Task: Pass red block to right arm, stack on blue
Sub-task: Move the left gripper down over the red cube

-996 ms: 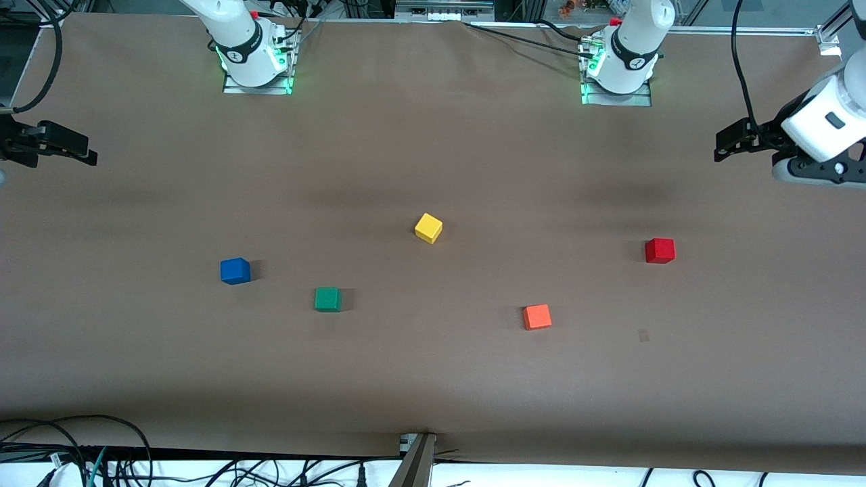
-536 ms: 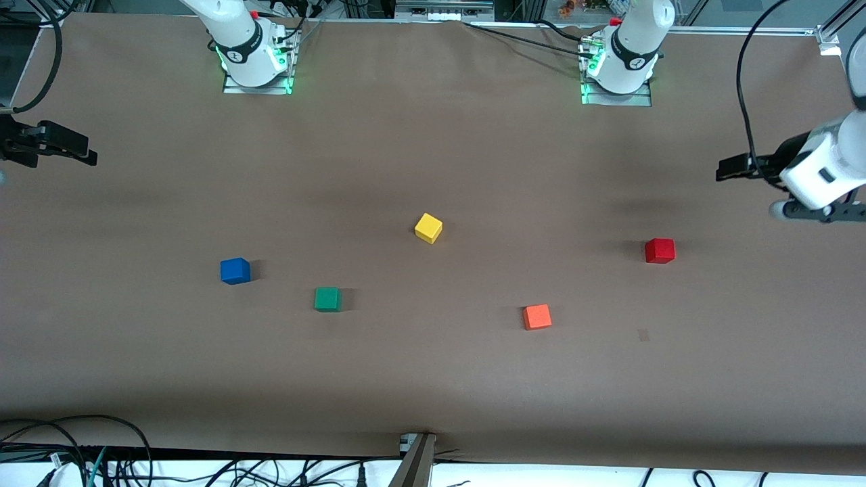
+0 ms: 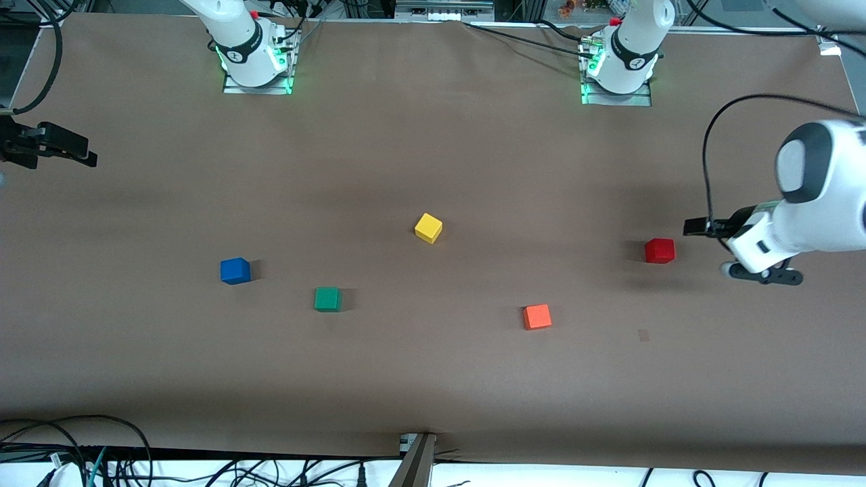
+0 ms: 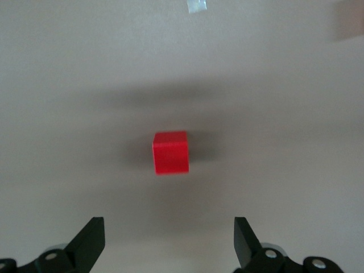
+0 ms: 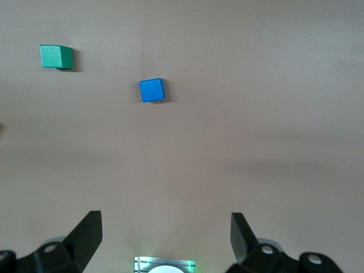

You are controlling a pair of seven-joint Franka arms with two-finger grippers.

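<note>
The red block sits on the brown table toward the left arm's end. In the left wrist view the red block lies ahead of the open fingers, apart from them. My left gripper hangs open and empty over the table just beside the block, on the side toward the left arm's end; in its own view the left gripper holds nothing. The blue cube rests toward the right arm's end, and the right wrist view also shows the blue cube. My right gripper waits open at that table edge, and its wrist view shows the right gripper empty.
A yellow cube sits mid-table. A green cube lies beside the blue one, nearer the camera, and the green cube shows in the right wrist view too. An orange cube lies between green and red. Cables run along the front edge.
The left arm has swung in from the table's end and come down beside the red block. The right arm and all cubes have stayed put.
</note>
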